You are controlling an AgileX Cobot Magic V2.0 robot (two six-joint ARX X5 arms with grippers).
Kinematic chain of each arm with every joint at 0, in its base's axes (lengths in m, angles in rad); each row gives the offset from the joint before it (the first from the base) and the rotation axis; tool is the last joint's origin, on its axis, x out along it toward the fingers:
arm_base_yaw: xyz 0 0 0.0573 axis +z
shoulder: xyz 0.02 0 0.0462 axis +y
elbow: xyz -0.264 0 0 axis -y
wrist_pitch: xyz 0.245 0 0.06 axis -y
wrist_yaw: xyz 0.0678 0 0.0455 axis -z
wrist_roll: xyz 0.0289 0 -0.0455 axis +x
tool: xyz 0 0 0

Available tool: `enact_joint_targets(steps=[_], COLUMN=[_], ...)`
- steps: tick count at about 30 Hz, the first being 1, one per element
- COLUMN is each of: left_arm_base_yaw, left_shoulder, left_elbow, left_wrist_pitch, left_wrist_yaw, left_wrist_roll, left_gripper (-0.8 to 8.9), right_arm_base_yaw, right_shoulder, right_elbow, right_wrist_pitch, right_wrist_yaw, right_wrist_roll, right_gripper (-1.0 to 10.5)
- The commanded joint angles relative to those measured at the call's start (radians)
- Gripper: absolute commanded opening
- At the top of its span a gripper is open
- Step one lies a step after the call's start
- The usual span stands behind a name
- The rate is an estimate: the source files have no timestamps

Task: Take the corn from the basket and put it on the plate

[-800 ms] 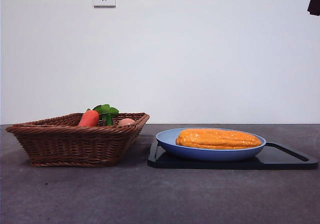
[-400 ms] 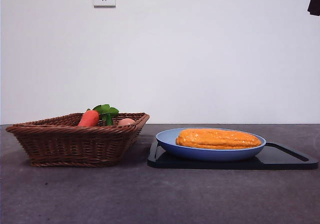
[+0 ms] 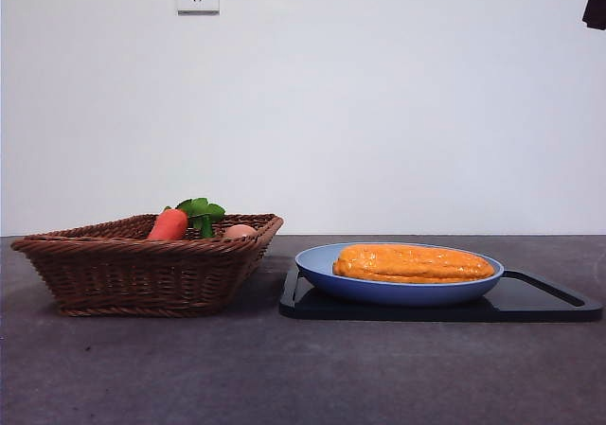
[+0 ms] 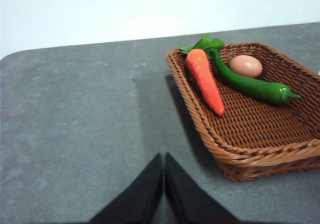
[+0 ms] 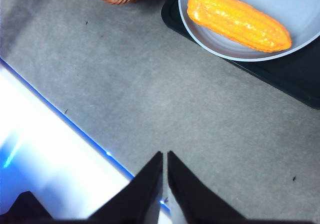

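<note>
Now corn [image 3: 414, 262] on plate [image 3: 317, 264], basket [image 3: 114, 274] beside

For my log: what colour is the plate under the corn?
Light blue plate; clearest in the right wrist view.

One corn [image 3: 413, 262], one carrot [image 4: 205, 80], one pepper [image 4: 250, 85], one egg [image 4: 245, 66].

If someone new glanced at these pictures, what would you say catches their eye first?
Most likely the glossy yellow-orange corn, lying lengthwise on the light-blue plate, which sits on a black tray. Next, the brown wicker basket beside it, holding a carrot, a green pepper and a tan egg. Both end effectors hang shut over bare table, away from everything.
</note>
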Motion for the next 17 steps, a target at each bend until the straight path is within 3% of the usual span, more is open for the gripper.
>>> enact_joint_targets(steps=[1,5,8,12,17], left_arm_base_yaw=[0.003,0.003,0.003,0.003,0.003], left_shoulder=[-0.002,-0.002,-0.002,-0.002,-0.002], left_elbow=[-0.028,-0.028,-0.028,-0.028,-0.028], left_wrist_pitch=[0.008,0.008,0.008,0.008,0.008], left_wrist_yaw=[-0.001,-0.001,-0.001,-0.001,-0.001], left_wrist_roll=[-0.005,-0.005,-0.005,-0.005,-0.005], left_gripper=[0.06,0.06,0.06,0.06,0.06], right_arm_base_yaw=[0.006,-0.026,-0.092,-0.204,-0.349], right_shoulder=[0.008,-0.031,-0.097,-0.235,-0.427], right_elbow=[0.014,0.012,-0.030,-0.195,-0.436], right_wrist_pitch=[0.008,0.066,0.259,0.594,0.859], right_wrist_yaw=[0.000,0.008,0.000,-0.084,-0.072], right_wrist_roll=[0.002,-0.074,-0.141,-0.126,-0.074], right_gripper=[0.0,0.0,0.0,0.0,0.0])
